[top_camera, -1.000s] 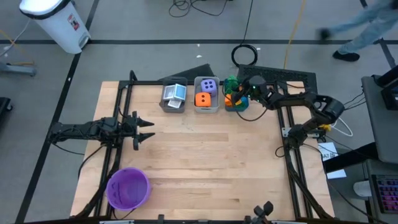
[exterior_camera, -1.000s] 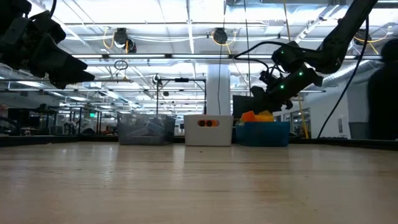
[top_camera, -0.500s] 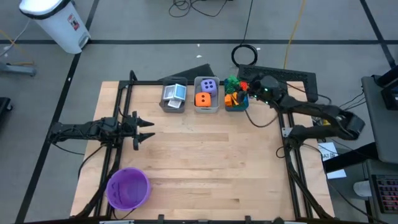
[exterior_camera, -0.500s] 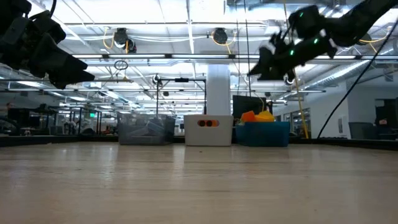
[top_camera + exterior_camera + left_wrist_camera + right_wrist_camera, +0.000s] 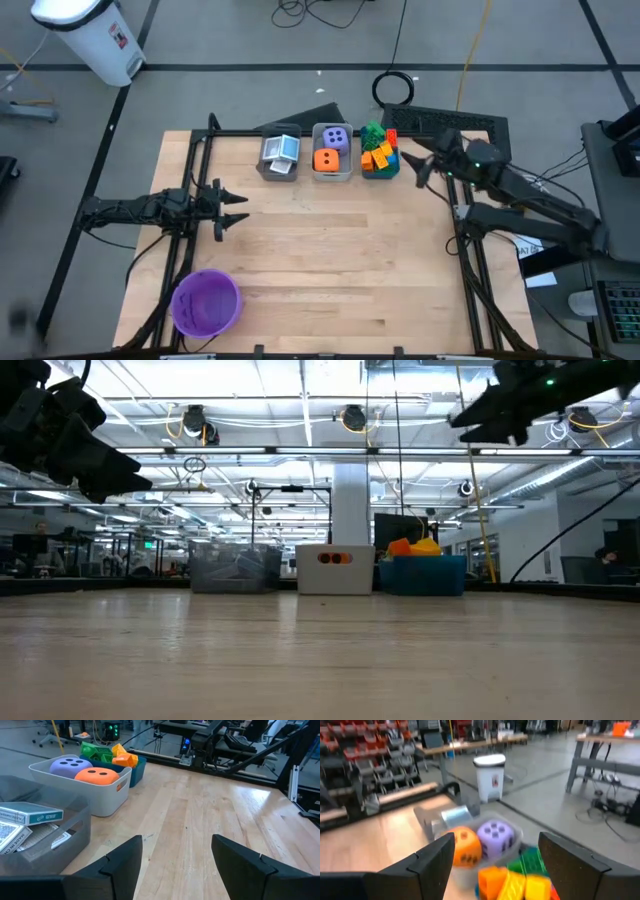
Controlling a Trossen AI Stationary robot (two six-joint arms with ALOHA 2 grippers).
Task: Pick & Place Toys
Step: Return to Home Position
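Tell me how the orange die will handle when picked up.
The orange die looks matte with rounded edges, so probably soft and light for its bulk. Rounded corners suggest it may roll if dropped. It sits close beside the purple die in the white bin, so lifting it may nudge that neighbour.

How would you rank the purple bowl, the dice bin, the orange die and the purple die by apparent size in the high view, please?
1. purple bowl
2. dice bin
3. orange die and purple die: these look alike in size, so I would not rank one above the other.
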